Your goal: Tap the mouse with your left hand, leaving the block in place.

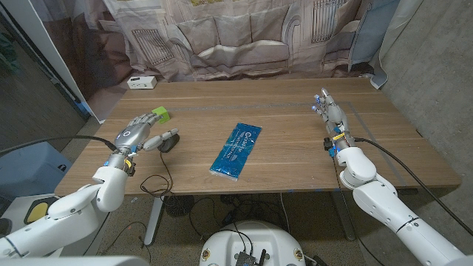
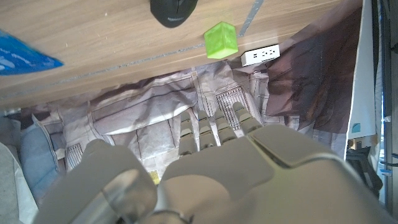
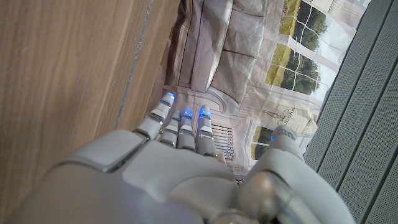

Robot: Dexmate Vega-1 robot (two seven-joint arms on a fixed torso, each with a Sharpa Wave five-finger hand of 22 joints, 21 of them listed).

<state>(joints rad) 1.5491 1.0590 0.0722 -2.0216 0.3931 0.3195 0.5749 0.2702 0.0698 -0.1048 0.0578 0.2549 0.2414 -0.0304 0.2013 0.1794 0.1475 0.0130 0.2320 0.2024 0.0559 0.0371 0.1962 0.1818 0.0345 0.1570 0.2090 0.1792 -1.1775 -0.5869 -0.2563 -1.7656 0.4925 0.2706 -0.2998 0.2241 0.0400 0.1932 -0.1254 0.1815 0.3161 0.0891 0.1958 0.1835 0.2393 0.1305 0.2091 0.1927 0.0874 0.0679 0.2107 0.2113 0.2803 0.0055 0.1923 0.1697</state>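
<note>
The main risk is contact with the green block (image 1: 160,114), which sits on the wooden table (image 1: 295,140) just beyond the fingertips of the left hand (image 1: 135,134). Any forward drift or sweep of those fingers during the tap would, in my judgement, push the block out of place. A second risk is a glancing tap that slides the black mouse (image 1: 168,142) instead of merely touching it, since the mouse lies close beside the thumb.

The left hand is released: fingers extended and apart, grasping nothing. Whether the thumb touches the mouse cannot be told from the head view. In the left wrist view the mouse (image 2: 173,11) and block (image 2: 221,40) lie near each other, apart.

The right hand (image 1: 330,117) stands at the table's far right, fingers straight, holding nothing, well apart from the blue packet (image 1: 236,151) at centre.
</note>
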